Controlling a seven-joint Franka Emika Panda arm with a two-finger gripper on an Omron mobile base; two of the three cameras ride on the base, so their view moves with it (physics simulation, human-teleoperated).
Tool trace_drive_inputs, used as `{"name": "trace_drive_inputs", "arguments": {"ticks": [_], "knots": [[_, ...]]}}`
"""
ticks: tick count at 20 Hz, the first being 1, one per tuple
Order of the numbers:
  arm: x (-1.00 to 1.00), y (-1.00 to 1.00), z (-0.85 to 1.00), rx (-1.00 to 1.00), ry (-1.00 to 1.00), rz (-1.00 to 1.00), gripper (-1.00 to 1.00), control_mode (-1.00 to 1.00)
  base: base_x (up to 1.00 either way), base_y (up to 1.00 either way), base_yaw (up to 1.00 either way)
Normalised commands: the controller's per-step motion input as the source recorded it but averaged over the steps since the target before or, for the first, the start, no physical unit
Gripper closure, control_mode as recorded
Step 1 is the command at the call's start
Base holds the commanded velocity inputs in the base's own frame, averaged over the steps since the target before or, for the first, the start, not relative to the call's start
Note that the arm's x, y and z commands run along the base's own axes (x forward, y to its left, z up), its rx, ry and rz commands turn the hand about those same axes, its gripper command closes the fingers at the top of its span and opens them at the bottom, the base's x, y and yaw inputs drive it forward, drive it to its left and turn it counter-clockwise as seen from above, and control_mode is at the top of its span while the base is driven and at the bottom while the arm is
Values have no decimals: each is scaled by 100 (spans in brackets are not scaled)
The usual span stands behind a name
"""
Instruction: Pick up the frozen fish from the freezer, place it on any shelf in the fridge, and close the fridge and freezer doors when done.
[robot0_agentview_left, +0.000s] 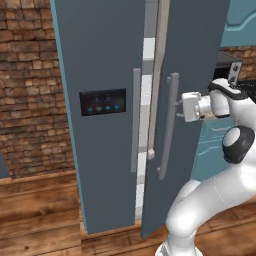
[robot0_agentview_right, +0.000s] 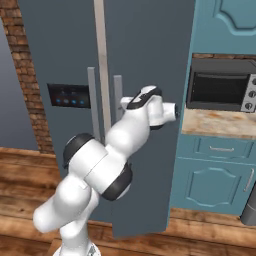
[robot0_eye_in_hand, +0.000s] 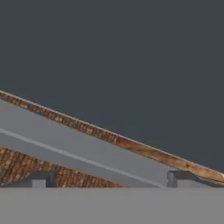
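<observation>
Gripper parked at the fridge door handle

Gripper (robot0_agentview_left: 178, 106) sits against the grey bar handle (robot0_agentview_left: 168, 125) of the fridge (robot0_agentview_left: 192, 75), fingertips (robot0_eye_in_hand: 177, 177) spread apart, clutching nothing. Freezer (robot0_agentview_left: 100, 60) stands at 9 o'clock, only the fridge door slightly ajar. Can't spot the fish.

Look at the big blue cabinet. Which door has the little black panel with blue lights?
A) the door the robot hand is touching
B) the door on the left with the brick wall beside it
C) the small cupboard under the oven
B: the black panel sits on the freezer door beside the brick wall, while the gripper is at the other door.
</observation>
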Motion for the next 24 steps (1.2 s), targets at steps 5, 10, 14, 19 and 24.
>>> {"name": "trace_drive_inputs", "arguments": {"ticks": [5, 10, 14, 19, 24], "knots": [[100, 86, -10, 0, -9, -34, -100, -100, 0, 0, 0], [100, 17, 0, 0, -1, -25, -100, -100, 0, 0, 0], [77, 0, 0, 0, 0, -9, -100, -100, 0, 0, 0], [11, 0, 0, 0, 0, -1, -100, -100, 0, 0, 0], [0, 0, 0, 0, 0, 0, -100, -100, 0, 0, 0]]}}
